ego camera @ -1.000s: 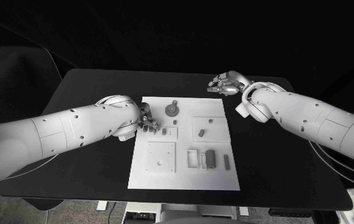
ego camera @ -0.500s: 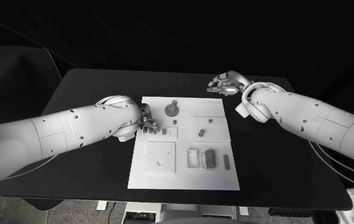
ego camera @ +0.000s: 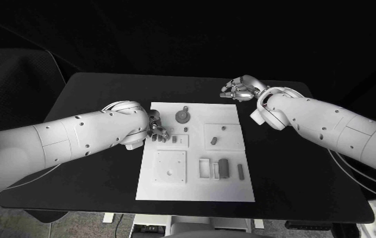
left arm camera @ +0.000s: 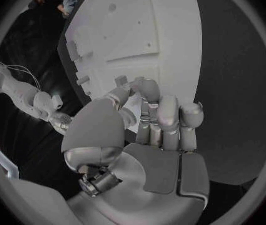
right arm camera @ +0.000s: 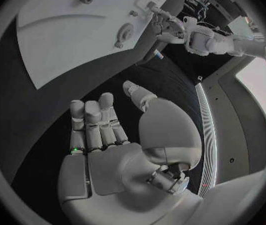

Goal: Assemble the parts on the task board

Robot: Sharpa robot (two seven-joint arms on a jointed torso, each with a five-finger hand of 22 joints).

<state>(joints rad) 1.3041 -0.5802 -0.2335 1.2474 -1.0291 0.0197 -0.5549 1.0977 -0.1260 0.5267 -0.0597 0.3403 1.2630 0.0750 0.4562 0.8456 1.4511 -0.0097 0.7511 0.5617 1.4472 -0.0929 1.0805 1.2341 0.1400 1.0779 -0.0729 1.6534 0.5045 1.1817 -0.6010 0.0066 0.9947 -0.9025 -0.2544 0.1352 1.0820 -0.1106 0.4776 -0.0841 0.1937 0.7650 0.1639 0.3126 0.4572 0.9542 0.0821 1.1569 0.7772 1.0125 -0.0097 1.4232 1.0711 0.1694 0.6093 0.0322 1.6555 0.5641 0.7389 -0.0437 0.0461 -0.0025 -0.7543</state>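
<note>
Right hand (right arm camera: 117, 150) empty, fingers loosely curled over black table (right arm camera: 51, 115); task board (right arm camera: 64, 25) beyond

Dim scene, no colour to speak of; room behind the black table (ego camera: 94, 140) falls to near-black with no detail. Light lands from above: task board (ego camera: 196, 186) and white arms are the brightest areas, close to blown out on the left arm (ego camera: 70, 140). Small parts on the board read as low-contrast grey blobs, edges soft. Wrist views have heavy fisheye bend, dark vignette ring, board edges curve. Left hand (left arm camera: 148, 130) and right hand (right arm camera: 117, 140) show soft specular sheen on their palms, and the rims are blurred.
</note>
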